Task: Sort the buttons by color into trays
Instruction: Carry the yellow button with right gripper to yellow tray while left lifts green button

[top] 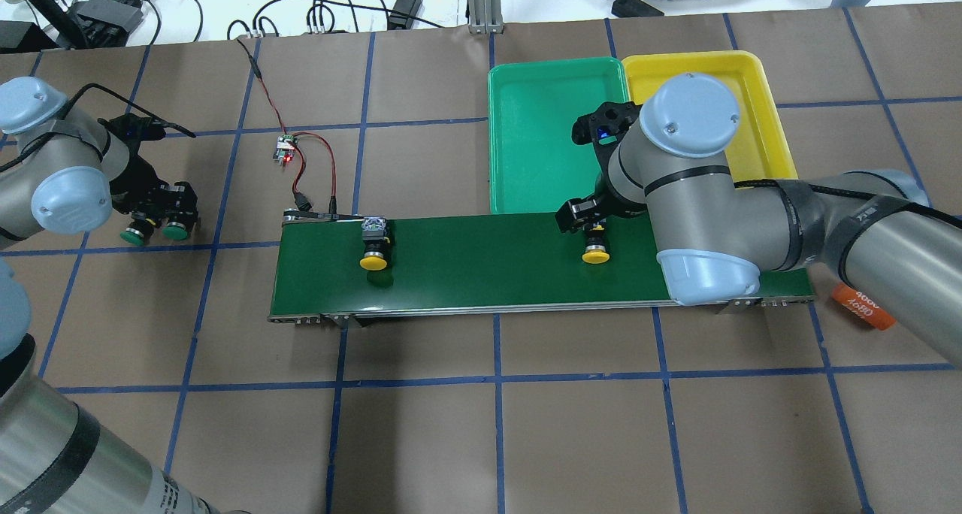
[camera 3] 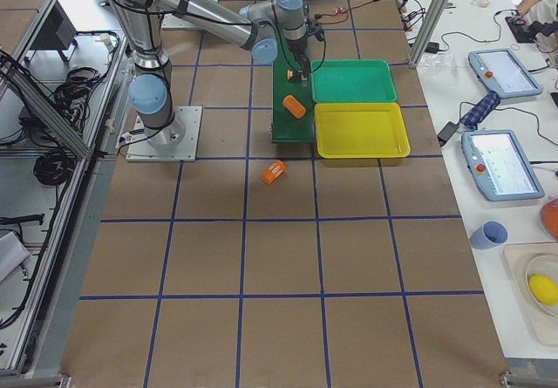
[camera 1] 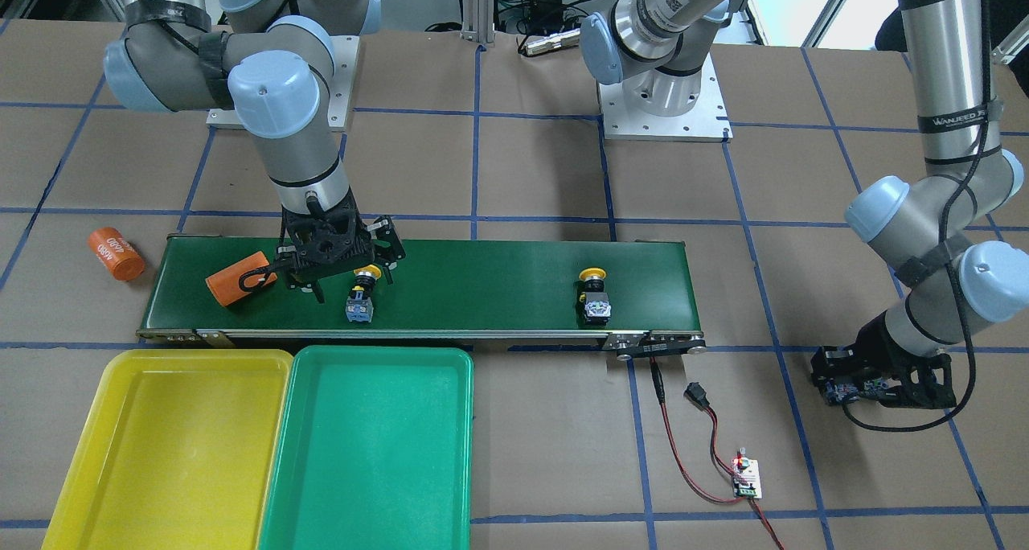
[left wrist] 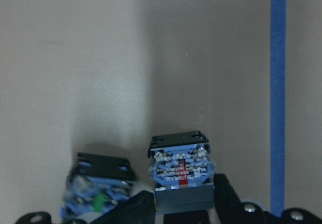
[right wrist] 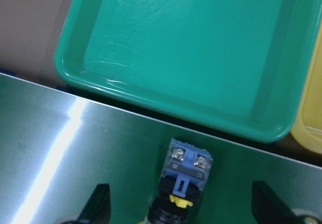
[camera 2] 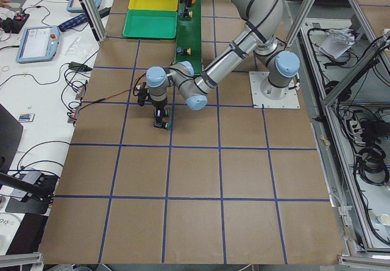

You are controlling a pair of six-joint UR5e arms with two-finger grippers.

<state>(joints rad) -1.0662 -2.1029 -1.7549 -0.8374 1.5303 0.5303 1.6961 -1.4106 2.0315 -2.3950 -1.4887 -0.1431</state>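
1. Jaws of the right gripper [camera 1: 355, 286] are standing wide apart over the conveyor belt [camera 1: 482, 285]. They are straddling a yellow button [camera 1: 363, 294], and the wrist view is showing clear belt between it and each finger.
2. That yellow button is lying on the belt, with its blue-grey block pointing toward the green tray [camera 1: 370, 453].
3. A second yellow button [camera 1: 595, 294] is lying farther along the belt, well apart from the first and pointing the same way.
4. The left gripper [left wrist: 182, 191] is reaching down to the brown table [camera 1: 530, 172] beyond the belt's far end. Its jaws are clenching the contact block of a green button [left wrist: 180, 166].
5. Another green button [left wrist: 98, 186] is sitting just beside the gripped one, outside the fingers.
6. The green tray and the yellow tray [camera 1: 161, 437] are lying side by side along the belt's edge, with their long rims touching.
7. One orange cylinder [camera 1: 237, 278] is lying on the belt just beside the right gripper, and a second orange cylinder [camera 1: 115, 254] is resting on the table past the belt's end.
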